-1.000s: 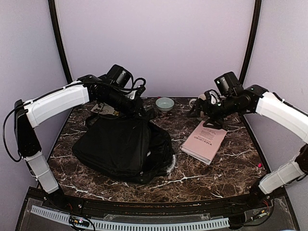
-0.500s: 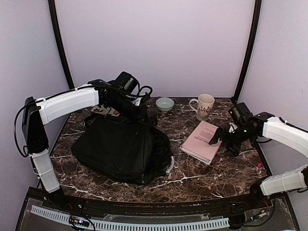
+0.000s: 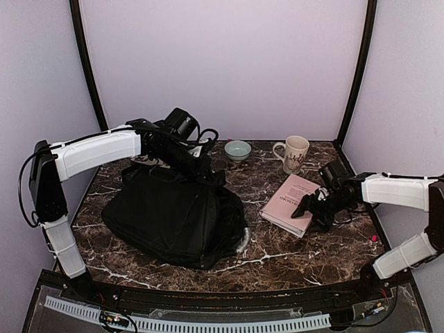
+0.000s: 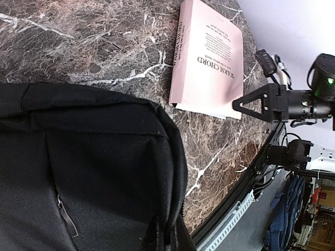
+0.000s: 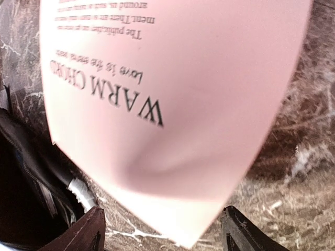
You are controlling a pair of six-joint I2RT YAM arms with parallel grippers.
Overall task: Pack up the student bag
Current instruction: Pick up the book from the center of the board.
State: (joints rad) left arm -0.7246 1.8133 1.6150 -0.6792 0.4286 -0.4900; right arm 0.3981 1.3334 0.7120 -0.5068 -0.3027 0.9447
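Though dim — student bag (image 3: 170, 218) contents unclear

A dark, white-veined marble table (image 3: 277, 243) is carrying a black backpack (image 3: 173, 218) on its left half. A pink book (image 3: 288, 201) is lying flat at right, while a pale mug (image 3: 296, 154) and a small teal bowl (image 3: 238, 149) are standing near the back edge.

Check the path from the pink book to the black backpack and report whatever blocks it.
Nothing visible blocks it. Only bare marble table lies between the pink paperback book and the black fabric backpack; the white mug and pale bowl stand farther back, off that line.
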